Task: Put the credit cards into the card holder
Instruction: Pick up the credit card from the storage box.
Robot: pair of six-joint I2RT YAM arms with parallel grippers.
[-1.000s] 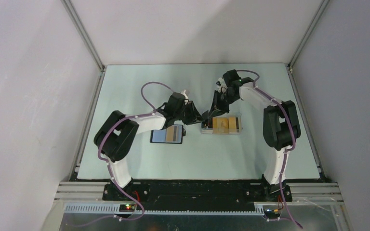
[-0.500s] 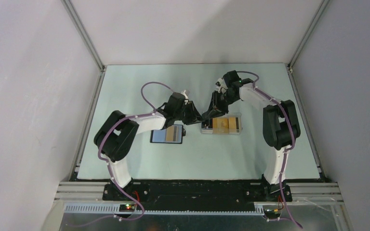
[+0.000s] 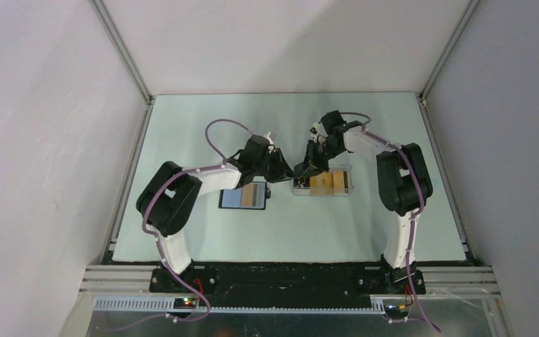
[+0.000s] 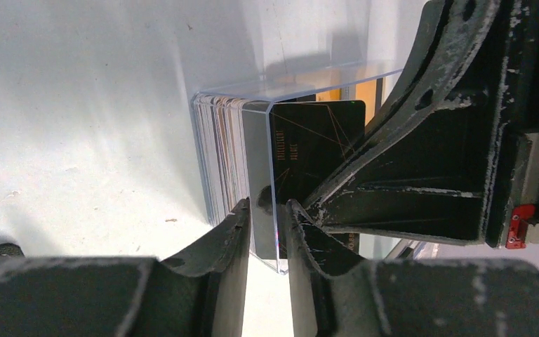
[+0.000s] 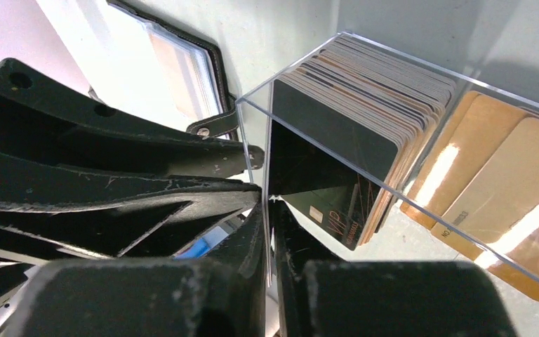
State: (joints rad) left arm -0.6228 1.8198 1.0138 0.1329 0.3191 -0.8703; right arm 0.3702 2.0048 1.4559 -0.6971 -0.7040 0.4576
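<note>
At the bench centre, left gripper clamps the clear tray end wall plus a black card; right gripper pinches that card.

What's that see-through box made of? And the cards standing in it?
The box looks like clear hard plastic, probably acrylic: you see through it, and its edges are sharp. The cards look like thin stiff plastic, smooth-faced; they stand straight without bending.
</note>
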